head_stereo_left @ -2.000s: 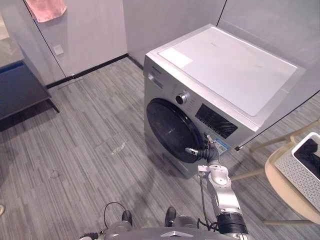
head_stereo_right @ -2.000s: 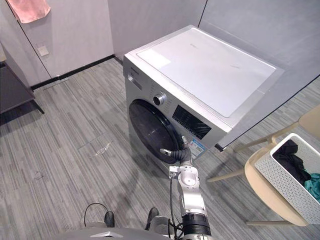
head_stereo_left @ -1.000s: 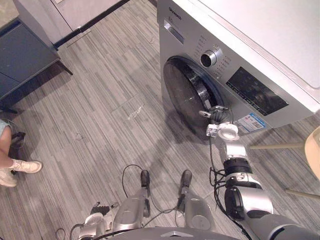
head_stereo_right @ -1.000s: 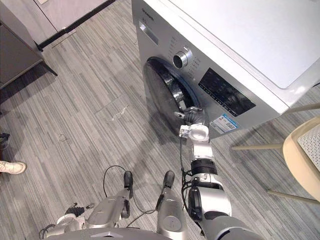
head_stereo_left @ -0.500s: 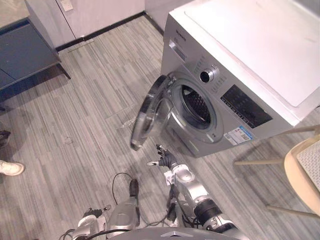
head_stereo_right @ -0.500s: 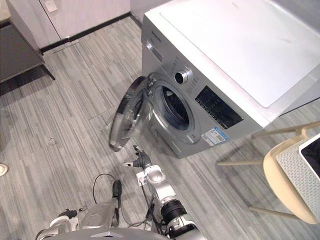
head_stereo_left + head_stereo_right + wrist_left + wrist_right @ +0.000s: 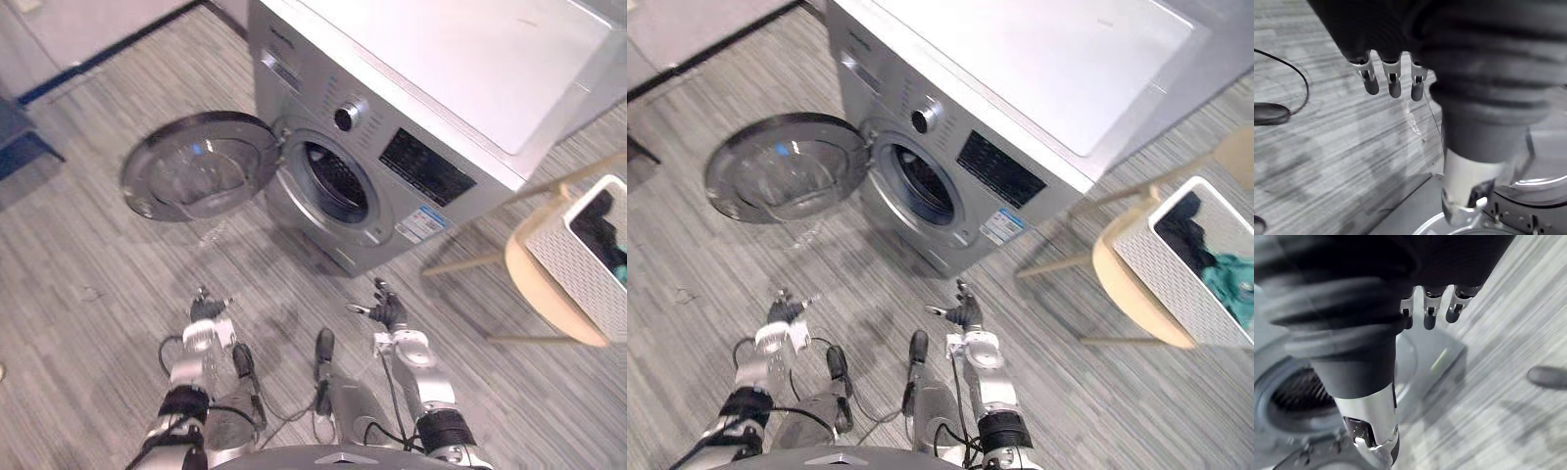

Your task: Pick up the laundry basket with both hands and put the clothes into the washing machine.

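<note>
The silver washing machine (image 7: 421, 88) stands ahead with its round door (image 7: 201, 166) swung wide to the left and the drum (image 7: 335, 183) exposed. A white perforated laundry basket (image 7: 1176, 264) with dark and teal clothes (image 7: 1225, 279) sits on a beige chair (image 7: 1117, 284) to the right. My left hand (image 7: 206, 311) hovers low over the floor below the door, open and holding nothing; its fingers (image 7: 1393, 81) hang straight. My right hand (image 7: 385, 311) floats in front of the machine, open, with its fingers (image 7: 1430, 313) relaxed.
Grey plank floor (image 7: 88, 294) stretches to the left of the open door. A dark cabinet corner (image 7: 20, 137) shows at the far left. The chair's legs (image 7: 470, 259) reach toward the machine's right side.
The door has swung from half open to fully open. My right hand has come away from it, my left hand has risen into view, and the camera has shifted, showing more of the basket.
</note>
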